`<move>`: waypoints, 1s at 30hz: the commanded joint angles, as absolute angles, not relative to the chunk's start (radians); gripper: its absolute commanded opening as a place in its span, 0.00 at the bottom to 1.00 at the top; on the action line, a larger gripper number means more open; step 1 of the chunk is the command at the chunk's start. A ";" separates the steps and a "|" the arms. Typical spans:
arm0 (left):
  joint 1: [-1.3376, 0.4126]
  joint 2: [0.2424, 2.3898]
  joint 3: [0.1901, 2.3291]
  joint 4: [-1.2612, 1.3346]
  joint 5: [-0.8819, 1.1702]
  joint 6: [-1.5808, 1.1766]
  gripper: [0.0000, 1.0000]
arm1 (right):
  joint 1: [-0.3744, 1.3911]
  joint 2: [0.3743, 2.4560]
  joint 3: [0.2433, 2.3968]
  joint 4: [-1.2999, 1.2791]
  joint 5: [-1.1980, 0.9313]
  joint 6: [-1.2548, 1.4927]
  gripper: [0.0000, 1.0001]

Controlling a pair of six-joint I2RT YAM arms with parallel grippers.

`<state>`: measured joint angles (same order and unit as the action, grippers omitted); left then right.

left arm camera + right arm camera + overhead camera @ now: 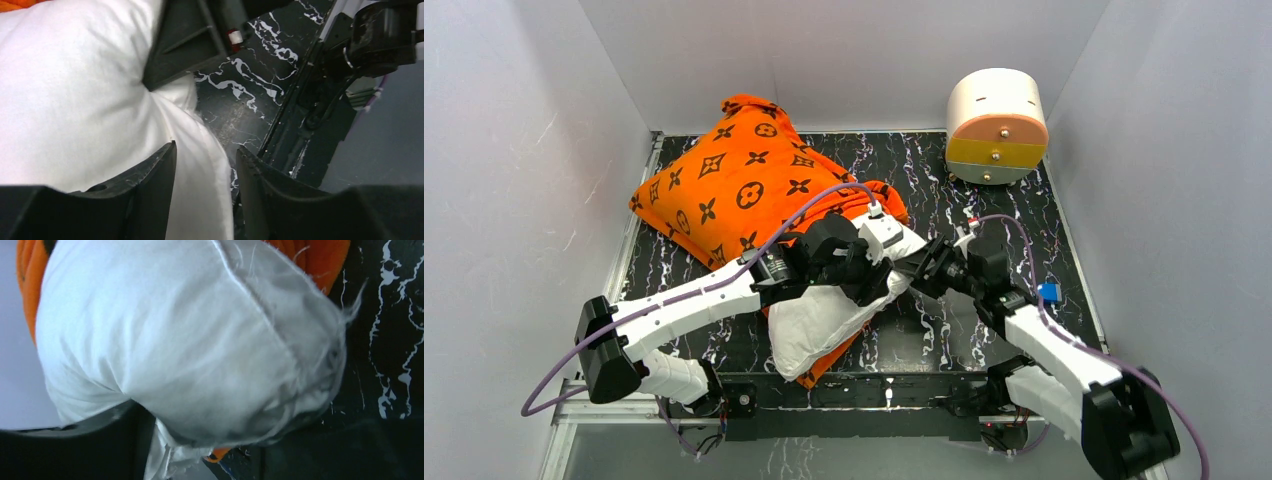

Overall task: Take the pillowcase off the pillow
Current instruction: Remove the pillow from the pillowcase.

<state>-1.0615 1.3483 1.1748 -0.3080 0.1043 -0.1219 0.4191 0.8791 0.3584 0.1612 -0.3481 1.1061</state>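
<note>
The orange pillowcase (734, 180) with dark motifs lies bunched at the back left, and a strip of it runs under the white pillow (819, 320). The pillow sticks out of it toward the near edge. My left gripper (879, 285) hangs over the pillow's right end. In the left wrist view its jaws (206, 148) are apart, with the pillow's edge (200, 170) lying loose between them. My right gripper (921, 272) meets the same end from the right. The pillow's corner (200, 340) fills its jaws (225, 415), and one finger (175, 50) dents the cushion.
A round white drawer box (996, 125) with tan and yellow fronts stands at the back right of the black marbled table (984, 210). A small blue item (1050, 292) sits at the right edge. White walls close in the left, back and right sides.
</note>
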 commanded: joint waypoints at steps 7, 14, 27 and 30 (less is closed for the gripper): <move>-1.066 1.161 1.251 -0.522 -0.139 -0.091 0.74 | 0.392 1.122 0.758 0.049 -0.211 0.797 0.19; -1.066 1.013 1.181 -0.592 -0.537 -0.159 0.94 | 0.373 1.346 1.114 -0.432 0.104 0.500 0.57; -0.839 1.060 1.114 -0.645 -0.481 -0.320 0.98 | 0.400 0.692 0.531 -0.111 -0.233 0.942 0.99; -0.751 1.054 1.093 -0.573 -0.419 -0.327 0.98 | 0.463 0.713 0.415 0.150 -0.464 1.088 0.99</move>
